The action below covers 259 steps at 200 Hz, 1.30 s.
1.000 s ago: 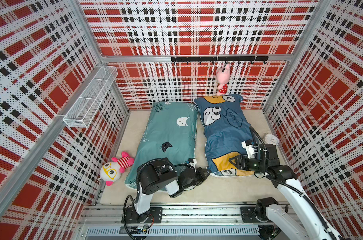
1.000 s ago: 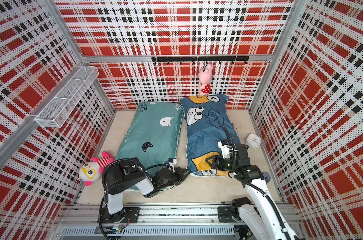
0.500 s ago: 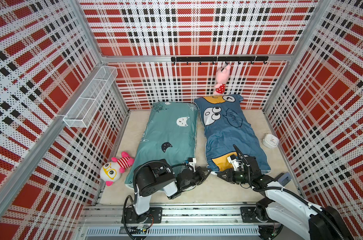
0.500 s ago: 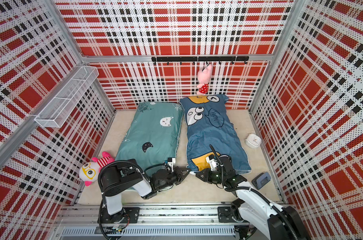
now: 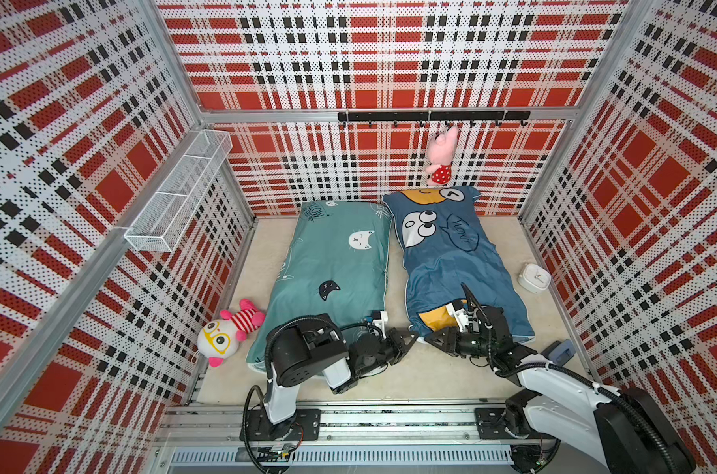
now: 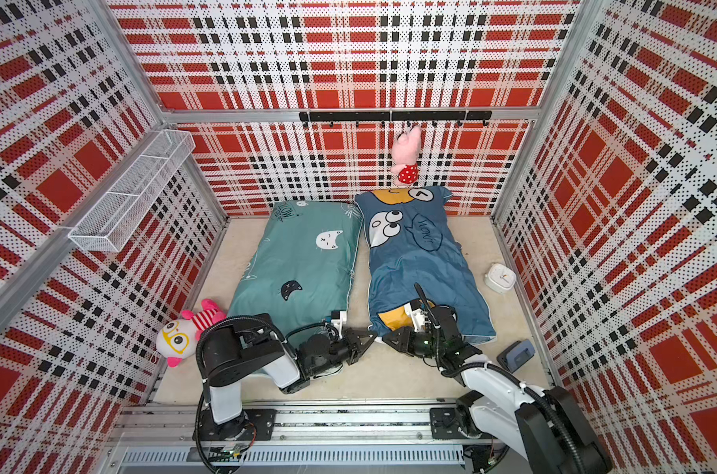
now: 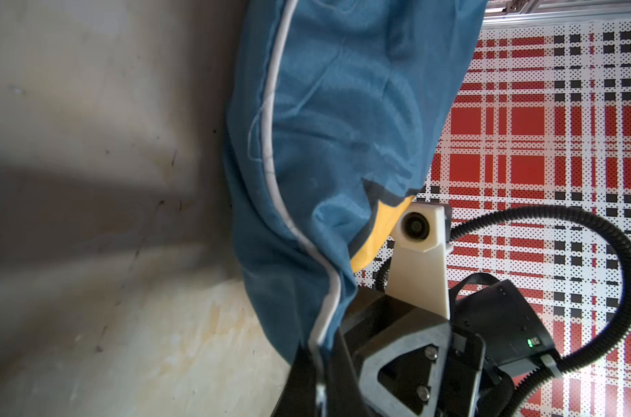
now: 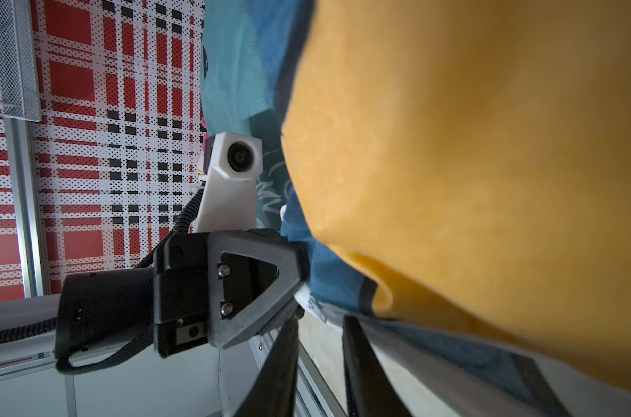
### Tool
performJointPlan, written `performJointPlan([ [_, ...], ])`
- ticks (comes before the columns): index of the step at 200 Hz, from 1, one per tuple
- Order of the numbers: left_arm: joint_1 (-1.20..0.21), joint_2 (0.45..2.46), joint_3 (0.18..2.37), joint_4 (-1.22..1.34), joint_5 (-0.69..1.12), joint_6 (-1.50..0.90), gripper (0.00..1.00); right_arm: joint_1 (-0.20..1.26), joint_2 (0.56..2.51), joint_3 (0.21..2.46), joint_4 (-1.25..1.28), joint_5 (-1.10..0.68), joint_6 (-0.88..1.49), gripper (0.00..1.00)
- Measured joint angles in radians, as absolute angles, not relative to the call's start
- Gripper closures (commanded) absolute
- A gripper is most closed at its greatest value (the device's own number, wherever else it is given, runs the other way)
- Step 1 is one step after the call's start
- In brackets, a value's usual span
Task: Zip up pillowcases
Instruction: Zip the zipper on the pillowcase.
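- The work looked to be at an early stage on the blue pillowcase point(image 5: 451, 262): both grippers sat at its near left corner, and no zipper or puller could be made out in any view, so how much of it was closed could not be told.
- The left gripper point(image 7: 316, 364) was clamped shut on the white-piped corner seam of that blue cover, the fabric running away from its tips; in a top view the same gripper point(image 5: 406, 338) was held a little above the floor with the corner right at its tips.
- The right gripper point(image 5: 432, 338) pointed tip to tip at the left one, just beside it. In its wrist view the jaws stood narrowly apart at the pale bottom hem, and whether they pinched anything could not be told.
- Judged from this, the puller was not yet visibly caught, and the whole run along the near edge seemed left to do.
- The teal pillowcase point(image 5: 340, 262) lay just behind the left arm, touching the blue one along part of its side; its near edge was hidden by that arm, so its zipper state could not be told.
- The blue cover looked rumpled and slack, with creases across its middle, a yellow patch point(image 8: 469, 144) bulging right above the right gripper, and a loose thread along the piping.
- The teal cover looked smoother and fuller.
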<state>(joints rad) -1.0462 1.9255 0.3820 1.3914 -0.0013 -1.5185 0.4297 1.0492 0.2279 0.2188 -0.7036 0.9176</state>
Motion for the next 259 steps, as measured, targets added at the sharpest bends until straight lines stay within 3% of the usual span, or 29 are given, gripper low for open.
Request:
performJointPlan([
  [66,-1.046,1.931,0.382,1.399,-0.001,-1.519,1.00,0.430,1.070,0.228,0.253,-0.705,0.933,0.82],
  [170,-1.046,1.938,0.382,1.399,-0.001,-1.519,1.00,0.448,1.094,0.228,0.278,-0.713,0.940,0.78],
  [259,-1.048,1.940,0.382,1.399,-0.001,-1.519,1.00,0.462,1.111,0.228,0.299,-0.707,0.943,0.89],
])
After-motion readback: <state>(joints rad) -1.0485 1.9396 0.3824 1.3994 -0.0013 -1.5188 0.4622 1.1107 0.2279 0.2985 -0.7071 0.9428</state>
